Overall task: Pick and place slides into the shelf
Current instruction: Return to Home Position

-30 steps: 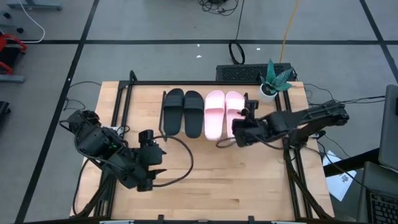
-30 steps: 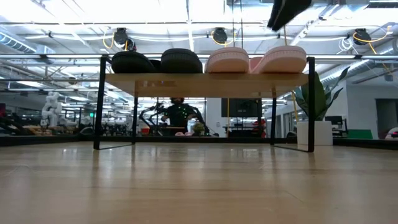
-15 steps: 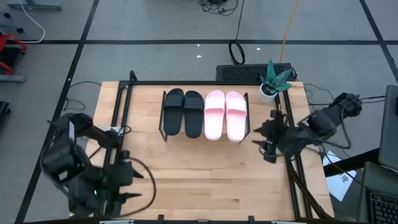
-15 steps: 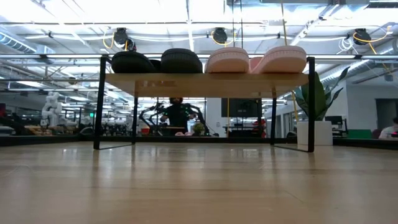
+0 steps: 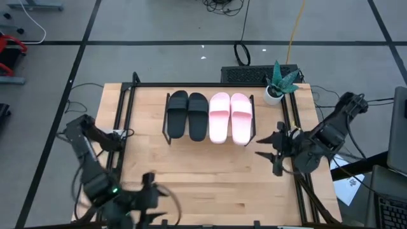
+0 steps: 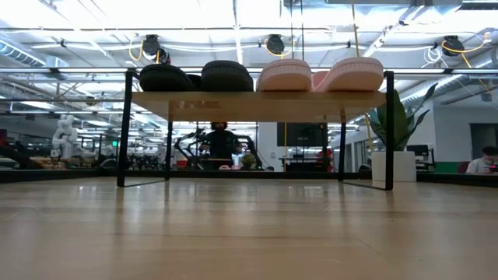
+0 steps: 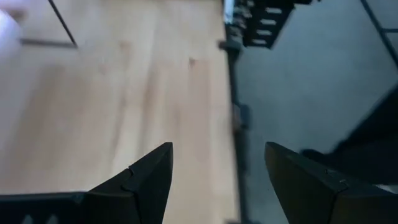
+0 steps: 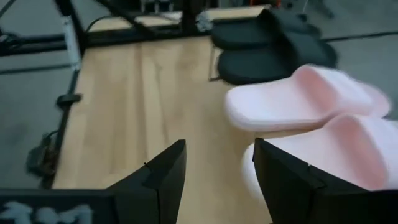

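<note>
Over the last second both arms pull away from the shelf (image 6: pixel 257 105): the right gripper (image 8: pixel 219 149), which was just beside the outer pink slide, now sits back over the right edge of the table (image 5: pixel 210 178), and the left gripper (image 7: pixel 217 155) has swung from the middle-left of the table down to its front edge. The dark shape above the pink pair in the low view is gone too

We see both grippers released, fingers spread with nothing between them

All four slides rest on the shelf top in one row, touching or nearly so: the black pair (image 5: pixel 187 114) on the left, the pink pair (image 5: pixel 229 117) on the right. From the low view they sit level on the plank and none hangs over an end

We judge the placing finished. No slide lies on the table, so what is left is only for the arms to settle into their rest pose
</note>
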Controlling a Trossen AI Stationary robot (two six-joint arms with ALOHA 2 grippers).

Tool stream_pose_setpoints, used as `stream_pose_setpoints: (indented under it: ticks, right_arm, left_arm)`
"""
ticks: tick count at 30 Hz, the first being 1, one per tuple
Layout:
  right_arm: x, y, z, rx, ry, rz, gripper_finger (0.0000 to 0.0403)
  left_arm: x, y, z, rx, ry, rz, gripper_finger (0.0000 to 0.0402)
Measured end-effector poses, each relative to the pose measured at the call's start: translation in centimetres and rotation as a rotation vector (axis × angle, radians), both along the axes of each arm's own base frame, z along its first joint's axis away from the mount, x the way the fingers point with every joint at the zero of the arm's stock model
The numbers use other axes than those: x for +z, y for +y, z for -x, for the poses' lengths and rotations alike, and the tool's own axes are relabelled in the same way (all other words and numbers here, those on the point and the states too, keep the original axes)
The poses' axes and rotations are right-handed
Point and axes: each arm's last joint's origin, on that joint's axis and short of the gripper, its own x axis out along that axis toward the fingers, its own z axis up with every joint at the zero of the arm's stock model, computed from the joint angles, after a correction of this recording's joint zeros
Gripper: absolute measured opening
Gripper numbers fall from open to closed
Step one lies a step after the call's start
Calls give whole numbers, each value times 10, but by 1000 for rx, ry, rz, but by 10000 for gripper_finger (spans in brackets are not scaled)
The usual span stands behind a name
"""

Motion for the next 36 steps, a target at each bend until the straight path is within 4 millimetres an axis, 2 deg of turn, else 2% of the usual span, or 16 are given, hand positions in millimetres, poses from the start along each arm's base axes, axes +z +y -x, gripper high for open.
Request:
stream_pose_setpoints:
  ticks: [4, 7, 10, 14, 19, 21, 25, 30, 36]
  right_arm:
    - [-5, -14, 5, -13, -67, 19, 178]
    - [-8, -26, 16, -4, -119, 18, 178]
    - [-14, -42, 31, -15, -152, 12, 178]
    - [-19, -65, 55, -51, -212, 13, 178]
    - [-26, -90, 85, -82, -290, -9, 178]
    - [-34, -96, 93, -81, -309, -30, 178]
    - [-64, -98, 98, -35, -296, -103, 178]
    - [-107, -86, 88, 59, -299, -228, 178]
    - [-137, -78, 79, 119, -392, -257, 178]
  left_arm:
    - [-6, 31, -11, -55, -85, -66, 253]
    - [-7, 61, 0, -90, -171, -82, 253]
    - [-7, 93, 21, -98, -257, -68, 253]
    - [-9, 133, 58, -103, -327, 0, 253]
    - [-11, 166, 98, -130, -412, 60, 253]
    - [-14, 175, 108, -143, -434, 71, 253]
    - [-32, 184, 120, -152, -441, 105, 253]
    - [-60, 179, 119, -171, -497, 177, 253]
    - [-84, 177, 117, -178, -517, 183, 253]
